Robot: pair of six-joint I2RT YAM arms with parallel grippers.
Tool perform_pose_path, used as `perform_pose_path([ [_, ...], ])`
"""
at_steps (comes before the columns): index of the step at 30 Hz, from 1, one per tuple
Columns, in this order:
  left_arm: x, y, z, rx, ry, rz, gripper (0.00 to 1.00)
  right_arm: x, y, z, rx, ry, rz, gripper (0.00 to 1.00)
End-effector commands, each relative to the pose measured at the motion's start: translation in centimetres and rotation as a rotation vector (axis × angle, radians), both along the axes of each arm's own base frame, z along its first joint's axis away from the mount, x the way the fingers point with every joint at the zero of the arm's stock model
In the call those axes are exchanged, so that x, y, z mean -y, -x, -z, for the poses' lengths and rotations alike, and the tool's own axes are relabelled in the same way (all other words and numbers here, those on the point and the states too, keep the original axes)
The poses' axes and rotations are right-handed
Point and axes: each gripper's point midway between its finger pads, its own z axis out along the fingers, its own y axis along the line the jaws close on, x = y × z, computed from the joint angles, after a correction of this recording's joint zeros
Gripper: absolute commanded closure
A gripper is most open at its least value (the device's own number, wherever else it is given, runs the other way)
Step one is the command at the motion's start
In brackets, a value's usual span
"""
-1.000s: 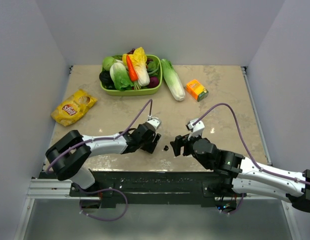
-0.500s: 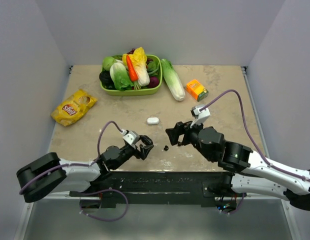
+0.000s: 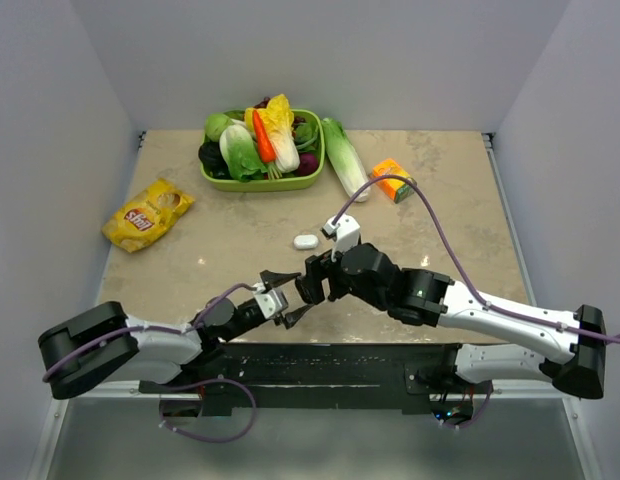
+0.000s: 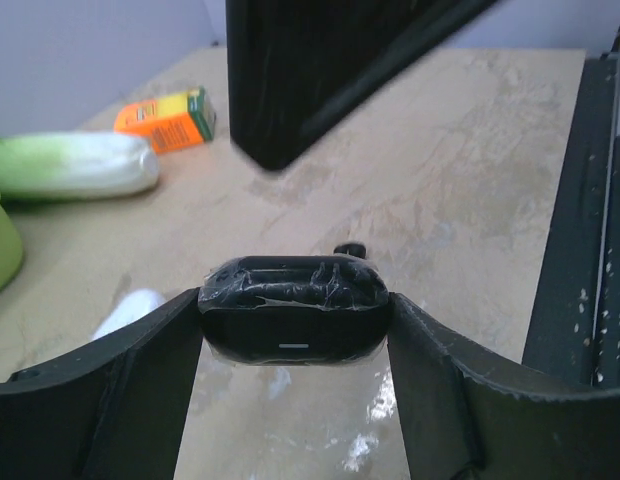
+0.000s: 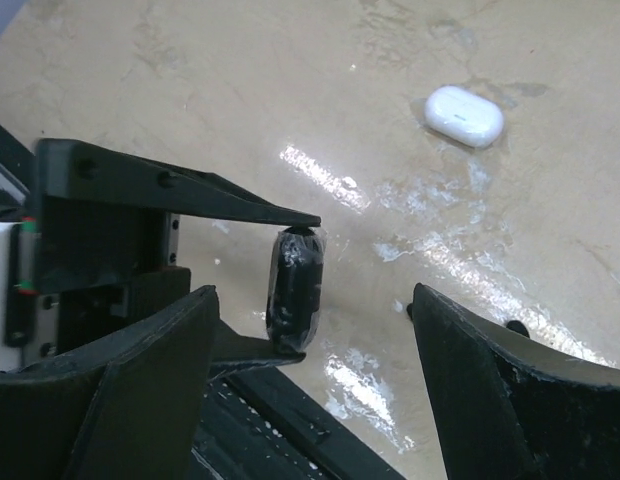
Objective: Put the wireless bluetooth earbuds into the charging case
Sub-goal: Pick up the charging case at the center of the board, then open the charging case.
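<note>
A: Left wrist view first; what has your left gripper point(image 4: 294, 306) got?

B: The black charging case point(image 4: 290, 328), film-wrapped, pinched end to end between fingers set part-way apart; its long axis runs from finger to finger; the lid looks down; a black earbud point(image 4: 350, 249), by my read, sits on the table point(image 4: 460, 150) just behind it.

A: Right wrist view; where does the case lie from your right gripper point(image 5: 315, 300)?

B: Dead ahead and near, seen edge-on, standing upright between the left fingers; your right jaws stand wide with nothing in them; a dark speck by the finger on the picture's right may be the bud, too small to tell; the white case point(image 5: 464, 115) lies well apart, further out.

A: Top external; poses?

B: Left arm stretched low along the near edge, wrist pointing toward the right arm; right arm reaches across toward it, its gripper just beside the left one; the bud is hidden under it; no other buds seen; your right arm is nearer the bud, so I'd judge the pick is its job.
</note>
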Motion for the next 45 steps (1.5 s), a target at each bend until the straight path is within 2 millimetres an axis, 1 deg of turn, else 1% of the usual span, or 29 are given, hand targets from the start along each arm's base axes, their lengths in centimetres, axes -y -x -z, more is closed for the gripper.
perform_pose_path([
  [1,-1.0,2.9,-14.2,0.37,0.409,0.069,1.0,-1.5,0.0,-0.6,0.007,-0.037,-0.055,0.2],
  [2,-0.9,3.0,-14.2,0.369,0.403,0.073,1.0,-1.9,0.1,-0.3,-0.001,-0.032,-0.07,0.2],
  [3,-1.1,3.2,-14.7,0.381,0.416,0.07,1.0,-2.0,0.2,0.0,-0.005,-0.031,-0.073,0.2],
  [5,-1.1,3.3,-14.4,0.373,0.404,0.065,1.0,-2.1,0.0,0.1,-0.004,-0.03,-0.071,0.21],
  [6,-1.1,3.5,-14.8,0.381,0.409,0.07,1.0,-2.2,0.0,0.3,-0.008,-0.031,-0.074,0.21],
  [8,-1.0,3.5,-14.5,0.374,0.395,0.064,1.0,-2.3,0.0,0.1,-0.007,-0.043,-0.074,0.22],
  [11,-1.1,3.7,-14.7,0.378,0.398,0.059,1.0,-2.2,-0.1,0.4,-0.009,-0.033,-0.072,0.23],
  [15,-1.2,3.5,-14.4,0.372,0.385,0.043,1.0,-1.5,-0.3,0.4,-0.009,-0.033,-0.045,0.24],
  [16,-1.2,3.4,-14.4,0.371,0.384,0.036,1.0,-1.3,-0.3,0.0,-0.001,-0.044,-0.043,0.24],
  [19,-1.1,3.3,-14.1,0.361,0.374,0.03,1.0,-0.7,-0.3,-0.4,0.004,-0.056,-0.027,0.23],
  [26,-1.1,3.3,-14.3,0.366,0.379,0.029,1.0,1.1,-0.6,-0.4,0.009,-0.051,0.008,0.23],
  [31,-1.0,3.4,-14.2,0.366,0.375,0.031,1.0,1.4,-0.7,-0.4,0.006,-0.054,0.014,0.23],
  [39,-1.2,3.5,-14.3,0.368,0.383,0.033,1.0,1.5,-0.7,-0.5,0.006,-0.061,0.015,0.23],
  [40,-1.5,3.2,-14.4,0.362,0.387,0.009,1.0,1.8,-0.9,-0.3,0.01,-0.051,0.032,0.23],
  [42,-1.6,3.1,-14.3,0.359,0.388,0.001,1.0,2.0,-1.0,-1.2,0.022,-0.08,0.046,0.24],
  [43,-1.6,3.0,-14.3,0.359,0.386,-0.003,1.0,2.0,-0.6,-2.5,0.04,-0.134,0.026,0.25],
  [44,-1.6,2.9,-14.2,0.357,0.385,-0.006,1.0,2.0,-0.3,-2.9,0.048,-0.166,0.012,0.25],
  [45,-1.7,2.8,-14.2,0.354,0.387,-0.017,1.0,1.9,-0.2,-4.0,0.066,-0.213,0.008,0.28],
])
